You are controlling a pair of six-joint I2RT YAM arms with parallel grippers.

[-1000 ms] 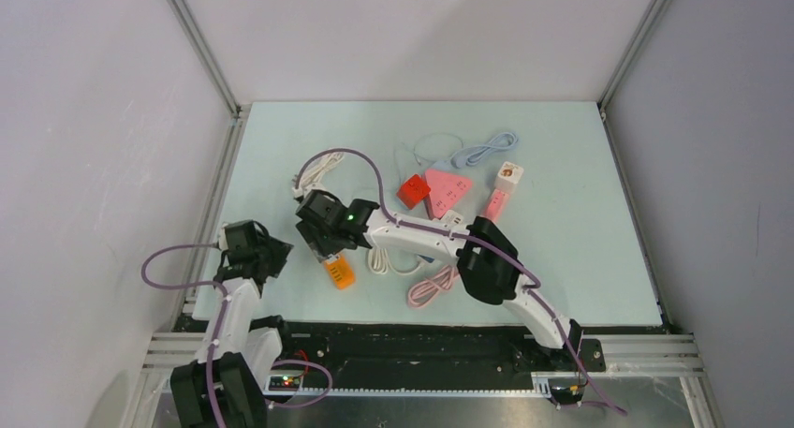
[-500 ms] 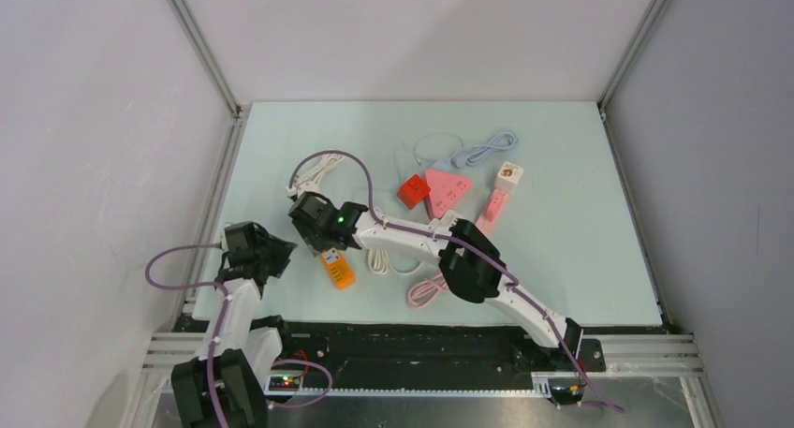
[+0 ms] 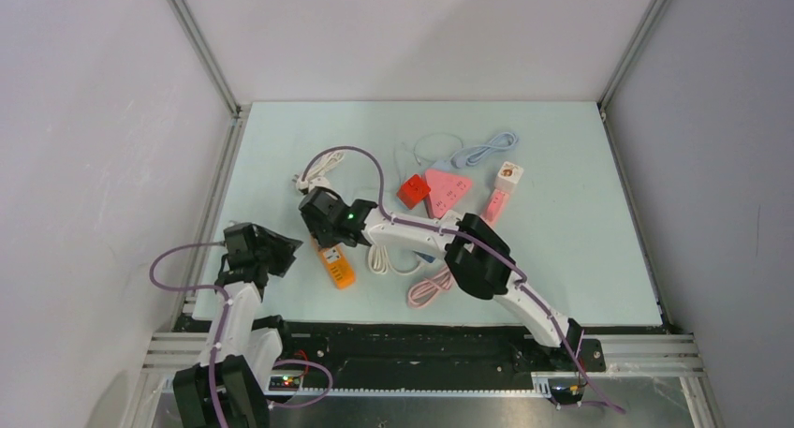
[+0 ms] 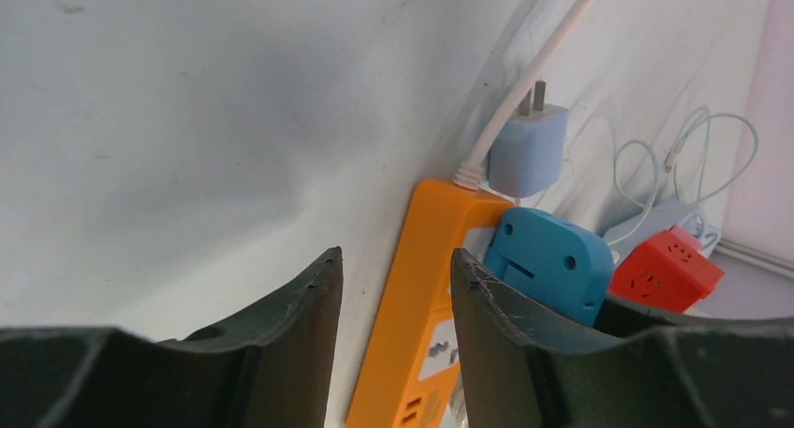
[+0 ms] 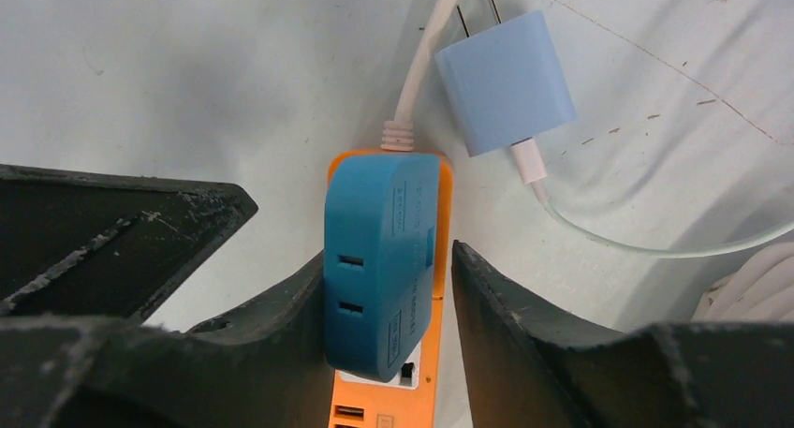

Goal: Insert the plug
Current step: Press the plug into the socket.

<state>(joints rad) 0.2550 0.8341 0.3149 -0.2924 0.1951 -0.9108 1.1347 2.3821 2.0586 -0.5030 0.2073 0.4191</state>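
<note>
My right gripper straddles the blue rectangular plastic plug, which sits on top of the orange plastic power strip at the strip's far end. One finger lies against the plug's side and the other sits just beside the strip's edge. I cannot tell whether the jaws are clamped or only close. Just past the fingertips, the strip's white cord leads away. A pale blue two-pronged charger block lies beside the cord on the table. My left gripper hangs with its jaws apart and nothing between them. The strip and plug lie ahead of its fingertips, apart from them. A red cube adapter lies farther off.
</note>
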